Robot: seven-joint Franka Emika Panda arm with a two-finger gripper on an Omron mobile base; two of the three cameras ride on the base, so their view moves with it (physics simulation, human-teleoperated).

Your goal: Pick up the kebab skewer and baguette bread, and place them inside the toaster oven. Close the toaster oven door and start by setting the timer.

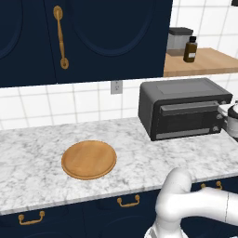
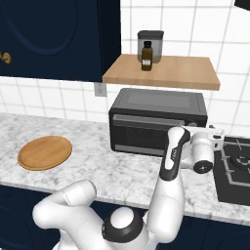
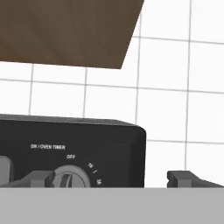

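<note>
the robot's claw (image 3: 113,178) hung in front of the right end of the toaster oven (image 2: 157,122), its two dark fingertips (image 3: 37,179) spread wide apart and holding nothing. in the hand view the timer knob (image 3: 69,178) sat just beside the left fingertip, off toward that side rather than centred between the tips, under the printed label "on / oven timer". by my judgement the claw needed to shift toward that knob before it could grip and turn it. the toaster oven door (image 1: 188,118) stood closed. the oven sat on the marble counter (image 1: 37,153) against the tiled wall. farther left, well apart from the oven, lay a round wooden board (image 1: 89,159) with nothing on it.
</note>
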